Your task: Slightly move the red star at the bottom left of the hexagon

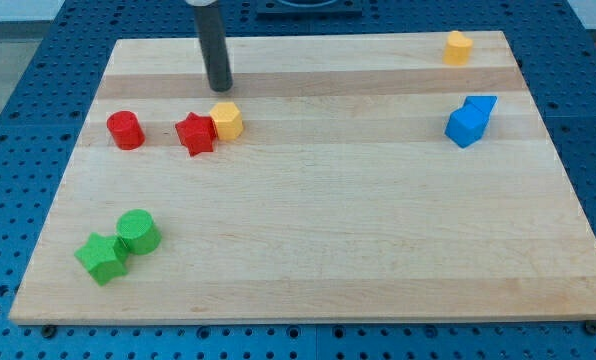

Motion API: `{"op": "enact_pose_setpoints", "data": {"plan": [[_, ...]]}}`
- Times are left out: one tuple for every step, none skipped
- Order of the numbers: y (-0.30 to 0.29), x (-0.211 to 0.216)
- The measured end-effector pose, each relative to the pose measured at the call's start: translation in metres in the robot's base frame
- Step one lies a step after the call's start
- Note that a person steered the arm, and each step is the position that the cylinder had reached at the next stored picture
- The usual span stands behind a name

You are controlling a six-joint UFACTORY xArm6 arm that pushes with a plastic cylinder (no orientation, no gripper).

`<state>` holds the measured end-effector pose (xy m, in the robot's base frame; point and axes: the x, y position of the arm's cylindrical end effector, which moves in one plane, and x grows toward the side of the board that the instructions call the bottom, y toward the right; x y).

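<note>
Nearest the counter's [308, 290] bottom-left corner, a green star [101, 258] and green cylinder [138, 231] were left touching. Further back, the red star [195, 133] was found touching the yellow hexagon's [227, 120] left side. The tool, a bare rod with nothing to open or close, was held with its tip [220, 88] just behind the hexagon, probably for a push.

Bright, even light on the board [308, 230]; soft small shadows, sharp focus, no glare

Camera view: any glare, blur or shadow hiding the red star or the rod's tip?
Camera view: even, soft light, no glare on the wooden board; the red star block and the yellow hexagon block touching it look sharp, with faint shadows; my tip shows clearly, just above them toward the view's top.
</note>
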<state>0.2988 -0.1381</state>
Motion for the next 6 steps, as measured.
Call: {"op": "enact_pose_setpoints", "data": {"plan": [[-0.027,0.010],[-0.041,0.025],[-0.041,0.039],[-0.041,0.057],[-0.039,0.072],[-0.026,0.088]]}}
